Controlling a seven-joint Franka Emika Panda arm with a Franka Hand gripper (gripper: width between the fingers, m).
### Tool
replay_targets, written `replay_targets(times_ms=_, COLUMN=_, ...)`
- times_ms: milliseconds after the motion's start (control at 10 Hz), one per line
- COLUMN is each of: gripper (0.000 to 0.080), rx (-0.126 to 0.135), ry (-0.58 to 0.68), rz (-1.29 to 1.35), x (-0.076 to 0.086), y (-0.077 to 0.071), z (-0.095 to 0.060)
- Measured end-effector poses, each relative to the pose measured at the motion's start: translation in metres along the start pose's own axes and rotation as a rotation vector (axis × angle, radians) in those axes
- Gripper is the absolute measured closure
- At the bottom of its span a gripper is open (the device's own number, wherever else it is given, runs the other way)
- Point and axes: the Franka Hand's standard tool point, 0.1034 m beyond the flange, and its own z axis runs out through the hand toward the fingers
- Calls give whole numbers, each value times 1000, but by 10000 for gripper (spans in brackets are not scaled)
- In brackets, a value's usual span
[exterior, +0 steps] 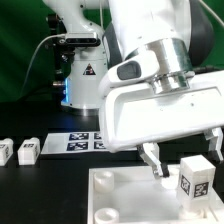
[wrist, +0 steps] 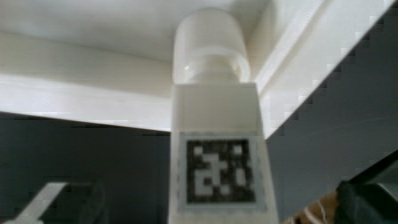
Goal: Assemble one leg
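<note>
White tagged leg point(wrist: 217, 130), upright in tabletop point(wrist: 107, 85) socket.

Bright, even light falls on my white casing and nearly washes it out in the exterior view, while the background behind me stays dark; the leg point(exterior: 194, 178) close to the lens looks soft, and the whole picture is coarse. Through my wrist camera everything is blurred, the leg's marker tag point(wrist: 221, 172) smeared at its edges, with pale grey shadow bands across the white surfaces behind.
</note>
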Motion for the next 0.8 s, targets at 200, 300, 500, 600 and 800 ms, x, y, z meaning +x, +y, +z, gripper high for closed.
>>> replay_targets(times_ms=200, gripper=150, rx=7, ry=-26, rz=6, x=7, y=3, z=2)
replay_targets(times_ms=300, gripper=150, rx=41, ry=-157, rz=34, x=8, y=-4, z=3)
replay_targets(times_ms=500, gripper=150, rx=84, ry=-347, rz=43, x=16, y=-7, z=3)
replay_targets(times_ms=600, gripper=150, rx=103, ry=-420, rz=47, x=15, y=-7, z=6)
replay_targets(times_ms=800, gripper=150, rx=132, ry=-542, rz=50, x=15, y=-7, z=13)
